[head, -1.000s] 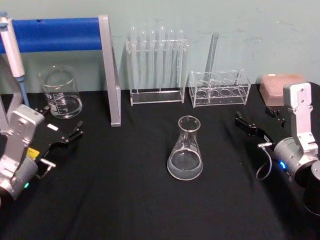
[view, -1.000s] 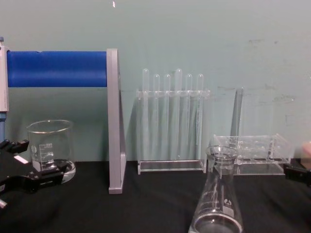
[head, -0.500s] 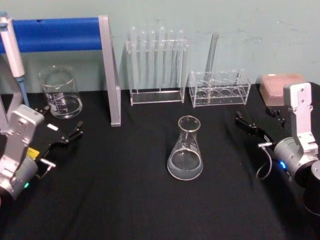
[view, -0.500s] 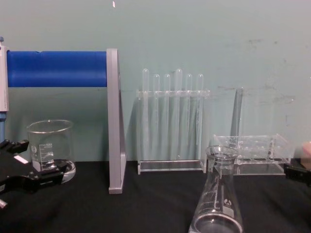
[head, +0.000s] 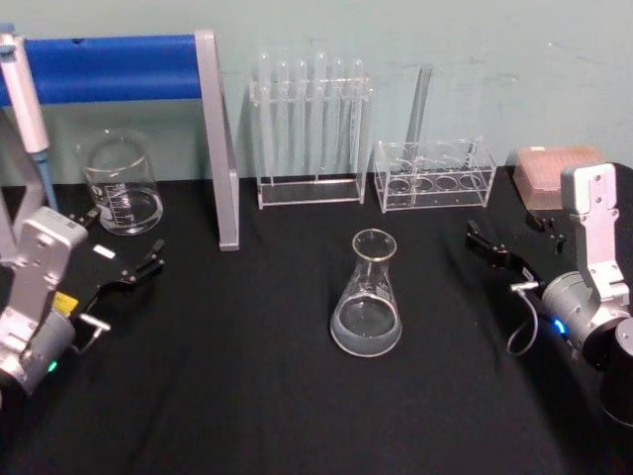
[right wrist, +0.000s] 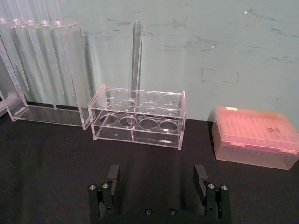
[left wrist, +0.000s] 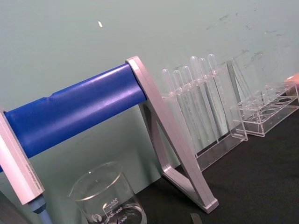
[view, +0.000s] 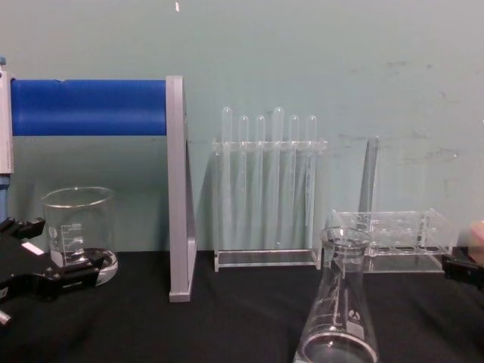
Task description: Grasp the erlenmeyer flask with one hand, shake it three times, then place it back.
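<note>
Black desk against pale green wall. Head view: erlenmeyer flask upright near desk centre, untouched; left claw at left edge, fingers spread wide, holding nothing; right claw toward right edge, well apart from flask. Beaker, test tube rack, low clear rack, pink tip box along back edge.
Right wrist view: right claw's fingers wide apart, empty, facing low clear rack.
Chest view: flask stands free, forward of racks.
</note>
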Action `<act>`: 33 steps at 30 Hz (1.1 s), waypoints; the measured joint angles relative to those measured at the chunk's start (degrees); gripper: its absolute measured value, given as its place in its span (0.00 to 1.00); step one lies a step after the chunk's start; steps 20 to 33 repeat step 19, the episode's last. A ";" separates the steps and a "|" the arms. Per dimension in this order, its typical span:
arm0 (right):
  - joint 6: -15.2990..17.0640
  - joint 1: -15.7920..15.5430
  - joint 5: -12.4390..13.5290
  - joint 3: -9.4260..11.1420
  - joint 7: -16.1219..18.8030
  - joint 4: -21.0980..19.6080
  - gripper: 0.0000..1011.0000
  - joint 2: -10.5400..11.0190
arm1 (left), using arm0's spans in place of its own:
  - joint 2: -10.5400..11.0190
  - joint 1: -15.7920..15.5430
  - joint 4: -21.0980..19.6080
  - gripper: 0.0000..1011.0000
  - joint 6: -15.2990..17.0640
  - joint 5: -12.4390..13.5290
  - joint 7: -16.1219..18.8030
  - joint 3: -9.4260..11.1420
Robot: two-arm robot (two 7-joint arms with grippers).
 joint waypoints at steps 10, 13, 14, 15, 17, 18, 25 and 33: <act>0.00 0.00 0.02 0.00 0.00 0.00 0.99 0.00 | 0.00 0.00 0.00 0.99 0.00 0.00 0.00 0.00; 0.00 0.00 0.03 0.00 0.00 0.00 0.99 0.00 | 0.00 0.00 0.00 0.99 0.00 0.00 0.00 0.00; 0.00 0.00 0.03 0.00 0.00 0.00 0.99 0.01 | 0.00 0.00 0.00 0.99 0.00 0.00 0.00 0.00; 0.00 0.00 0.03 0.00 0.00 0.00 0.99 0.00 | 0.00 0.00 0.00 0.99 0.00 0.00 0.00 0.00; 0.00 0.00 0.04 0.00 0.00 0.00 0.99 0.00 | 0.00 0.00 0.00 0.99 0.00 0.00 0.00 0.00; 0.00 0.00 0.04 0.00 0.00 0.00 0.99 0.00 | 0.00 0.00 0.00 0.99 0.00 0.00 0.00 0.00; 0.00 0.00 0.05 0.00 0.00 0.00 0.99 0.00 | 0.00 0.00 0.00 0.99 0.00 0.00 0.00 0.00; 0.00 0.00 0.05 0.00 0.00 0.00 0.99 0.00 | 0.00 0.00 0.00 0.99 0.00 0.00 0.00 0.00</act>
